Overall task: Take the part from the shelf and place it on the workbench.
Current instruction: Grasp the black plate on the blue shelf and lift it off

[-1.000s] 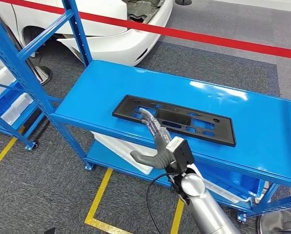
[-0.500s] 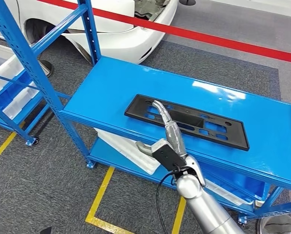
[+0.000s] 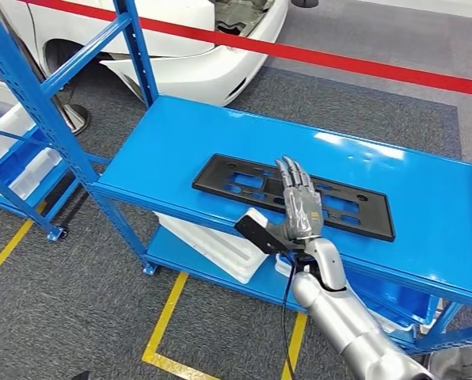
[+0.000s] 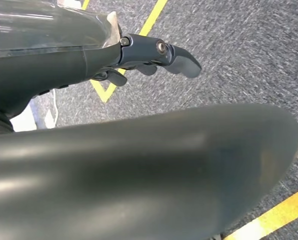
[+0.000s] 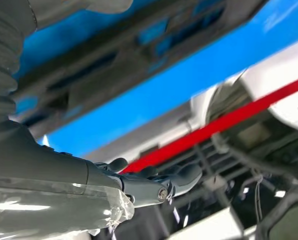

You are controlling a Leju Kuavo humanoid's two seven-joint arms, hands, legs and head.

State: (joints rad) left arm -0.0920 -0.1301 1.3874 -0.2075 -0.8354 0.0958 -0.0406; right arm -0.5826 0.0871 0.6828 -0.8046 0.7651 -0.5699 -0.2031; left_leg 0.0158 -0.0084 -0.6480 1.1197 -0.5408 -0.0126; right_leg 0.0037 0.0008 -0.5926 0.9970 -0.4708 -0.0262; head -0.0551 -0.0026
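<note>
Head view shows the right hand [image 3: 298, 207], fingers spread and holding nothing, above the black slotted panel [image 3: 239, 180] on the blue shelf [image 3: 180, 142].

The right hand [image 5: 102, 185] came in from the picture's edge, its grey ribbed cover [image 5: 6, 60] nearest the camera and its dark fingers [image 5: 177, 180] stretched out, holding nothing. Close beside the hand ran the black part [image 5: 113, 60], long, flat and blurred, with cut-outs through which blue showed. It lay against the shelf's blue surface [image 5: 170, 95]. Beyond the fingertips a red band [image 5: 230, 122] crossed the scene, and past it stood a white car body [image 5: 279, 85].
</note>
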